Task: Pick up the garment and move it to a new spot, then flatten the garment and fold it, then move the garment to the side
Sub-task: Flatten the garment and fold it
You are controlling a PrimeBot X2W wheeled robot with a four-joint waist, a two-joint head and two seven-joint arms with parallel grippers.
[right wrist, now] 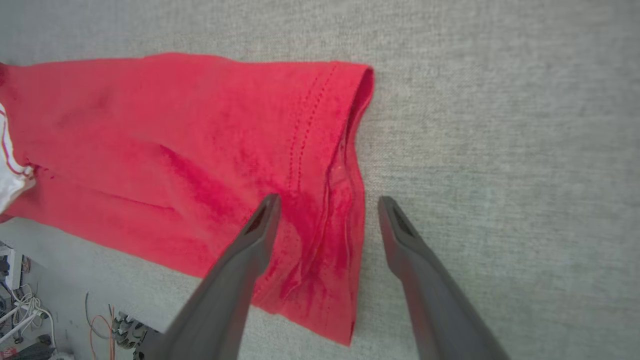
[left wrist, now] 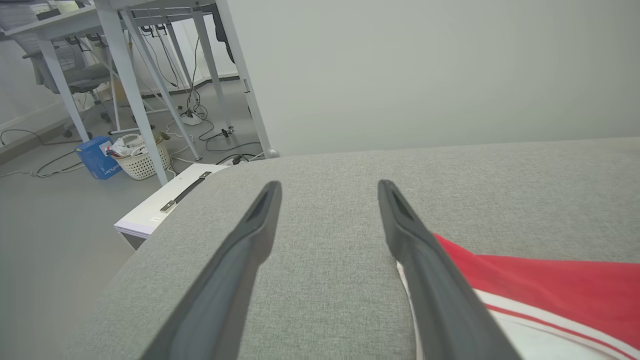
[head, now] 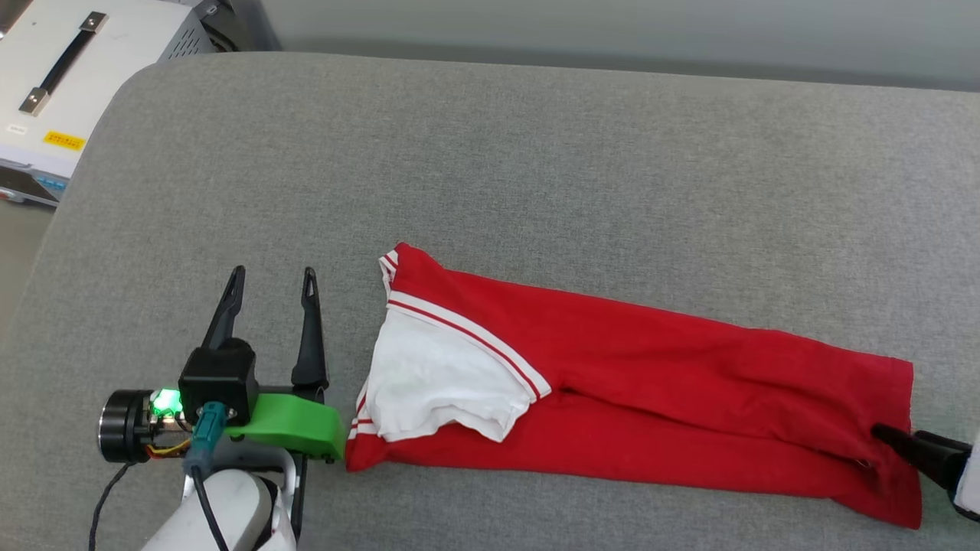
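Note:
The garment (head: 651,383) lies on the grey padded surface (head: 490,153) as a long red strip folded lengthwise, running left to right. One white sleeve (head: 436,383) with red-and-white trim rests on top at its left end; the print is hidden. My left gripper (head: 269,277) stands open just left of that end, nothing between its fingers, and the garment's (left wrist: 540,280) corner shows beside its right finger (left wrist: 425,270). My right gripper (right wrist: 327,202) is open over the hem (right wrist: 345,210), one finger above the fabric and the other above bare surface. The right gripper (head: 892,438) meets the strip's right end.
A white case (head: 61,76) with a black handle sits off the surface's far left corner, beyond the rounded edge. The left wrist view shows floor with table legs (left wrist: 140,100), a basket (left wrist: 140,160) and cables. Bare grey surface stretches behind the garment.

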